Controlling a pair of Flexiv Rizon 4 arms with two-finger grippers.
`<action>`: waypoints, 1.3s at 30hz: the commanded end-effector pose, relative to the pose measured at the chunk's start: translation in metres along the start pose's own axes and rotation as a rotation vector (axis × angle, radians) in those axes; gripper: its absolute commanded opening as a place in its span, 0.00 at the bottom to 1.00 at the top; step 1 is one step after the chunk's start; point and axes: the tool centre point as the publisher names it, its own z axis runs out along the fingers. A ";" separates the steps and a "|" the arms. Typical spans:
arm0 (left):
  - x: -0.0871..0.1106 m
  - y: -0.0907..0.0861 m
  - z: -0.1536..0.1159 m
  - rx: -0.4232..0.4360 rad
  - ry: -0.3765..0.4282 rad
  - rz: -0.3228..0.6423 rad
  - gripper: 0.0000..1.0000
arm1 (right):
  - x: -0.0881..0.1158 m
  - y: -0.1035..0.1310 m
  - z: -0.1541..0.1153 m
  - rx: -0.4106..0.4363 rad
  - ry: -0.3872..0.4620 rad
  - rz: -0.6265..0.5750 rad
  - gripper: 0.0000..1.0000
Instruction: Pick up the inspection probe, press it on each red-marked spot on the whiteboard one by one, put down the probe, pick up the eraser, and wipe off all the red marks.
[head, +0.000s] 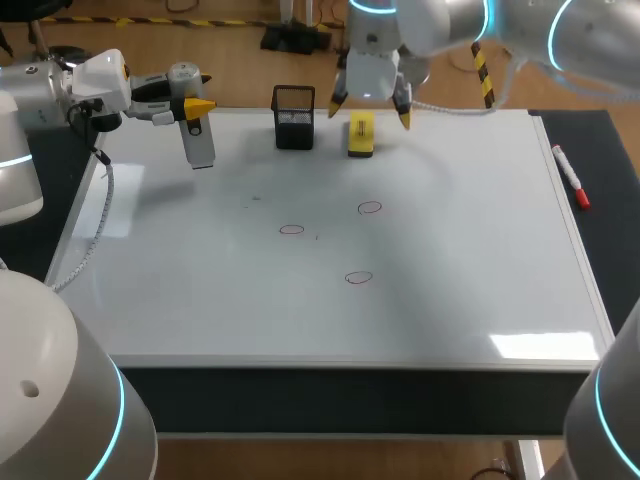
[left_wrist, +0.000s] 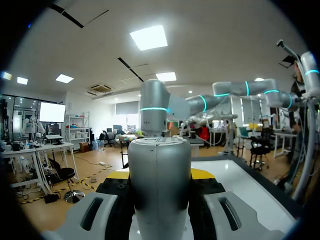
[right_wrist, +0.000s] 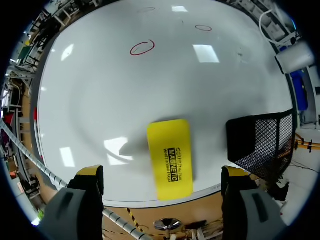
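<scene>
**Right end effector poised over eraser, probe not yet put down**

Three red marks sit mid-whiteboard (head: 480, 300): the nearest one (head: 358, 278), one further and left (head: 291, 230), one further and right (head: 370, 208). All are intact, so no wiping has been done. A red marker (head: 572, 178) lies off the board's right edge, on the table.

At the far edge the yellow eraser (head: 360, 135) lies flat on the board, long axis running near-far. The right end effector (head: 370, 110) hangs above it with fingers spread wide, one on each long side of the eraser and touching nothing. A black mesh holder (head: 293, 120) stands just left of the eraser.

At far left the left end effector (head: 192, 108) is clamped on the inspection probe (head: 200, 140), a grey cylinder held up off the board.

The step in hand looks like the eraser pick. To do it well, come straight down and keep the eraser centred between the fingers. Close across its narrow width, low on the body so the felt face stays flat for wiping. Watch the finger on the holder's side, where the gap is tight. The probe should be set down clear of the marks before sweeping.
</scene>
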 end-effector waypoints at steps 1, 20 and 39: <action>0.001 0.000 0.001 0.002 -0.006 0.003 0.00 | -0.006 -0.003 0.004 -0.006 0.006 -0.005 1.00; 0.001 0.000 0.001 0.002 -0.006 0.003 0.00 | -0.011 -0.007 0.025 -0.014 -0.002 -0.026 1.00; 0.001 0.000 0.001 0.002 -0.006 0.003 0.00 | -0.006 -0.006 0.008 -0.017 -0.003 -0.005 0.00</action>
